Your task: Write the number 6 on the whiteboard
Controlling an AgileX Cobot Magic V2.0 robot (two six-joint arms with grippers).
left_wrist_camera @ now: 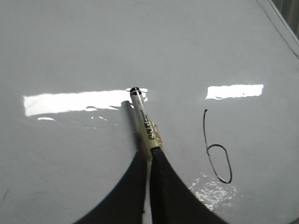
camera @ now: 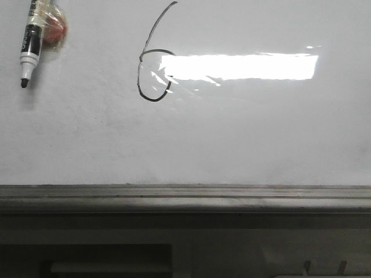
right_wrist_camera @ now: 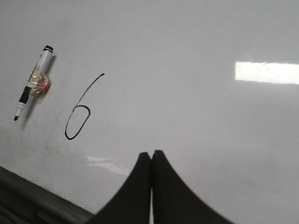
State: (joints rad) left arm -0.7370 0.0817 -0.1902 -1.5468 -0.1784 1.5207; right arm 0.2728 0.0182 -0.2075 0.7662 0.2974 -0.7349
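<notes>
Dark grey ledge (camera: 185, 200) nearest. Beyond, glossy white whiteboard (camera: 243, 139); thin black hand-drawn number 6 (camera: 152, 69) toward 11 o'clock. Left fingers (left_wrist_camera: 148, 161) pressed together, holding nothing; black-tipped white marker pen (left_wrist_camera: 142, 119) on whiteboard beyond them. Right fingers (right_wrist_camera: 152, 161) pressed together, holding nothing.

You have one whiteboard (camera: 243, 139) bearing one drawn number 6 (camera: 152, 63), one marker pen (camera: 30, 43) with one reddish lump (camera: 56, 28) taped to it, two bright light reflections in the left wrist view, and two black tools, left tool (left_wrist_camera: 148, 158) and right tool (right_wrist_camera: 152, 161).
</notes>
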